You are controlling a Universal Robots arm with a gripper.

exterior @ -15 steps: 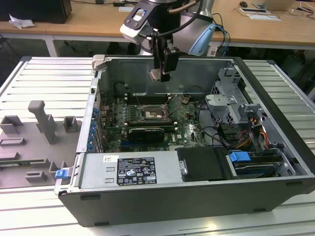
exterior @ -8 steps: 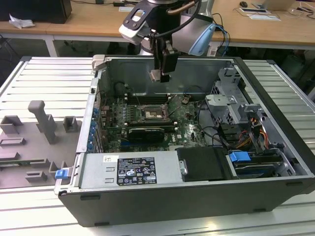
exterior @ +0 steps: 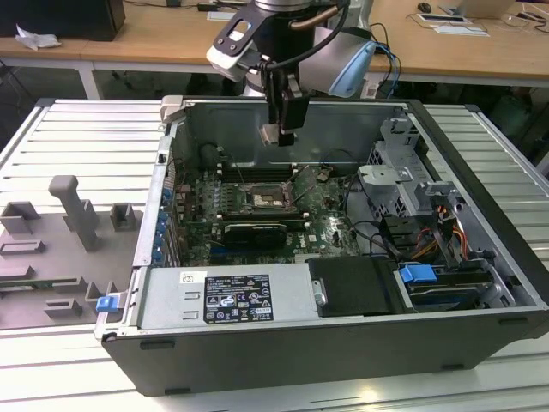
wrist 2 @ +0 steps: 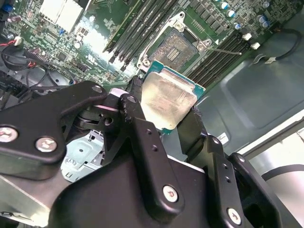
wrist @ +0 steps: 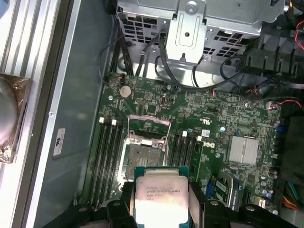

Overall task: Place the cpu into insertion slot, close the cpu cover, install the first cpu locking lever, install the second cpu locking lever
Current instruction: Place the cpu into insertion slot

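Observation:
My gripper hangs above the open computer case, shut on the cpu, a flat square chip with a pale metal face. In both wrist views the cpu sits clamped between the two black fingers, held by its edges. The insertion slot lies on the green board below the chip, with its dark centre bare. The cpu cover stands flipped open at one side of the socket. A thin wire lever sticks out beside the slot.
Long memory slots flank the socket. A long black card, the power supply and a drive cage fill the case, with cables nearby. Grey fixture blocks stand on the table at the exterior view's left.

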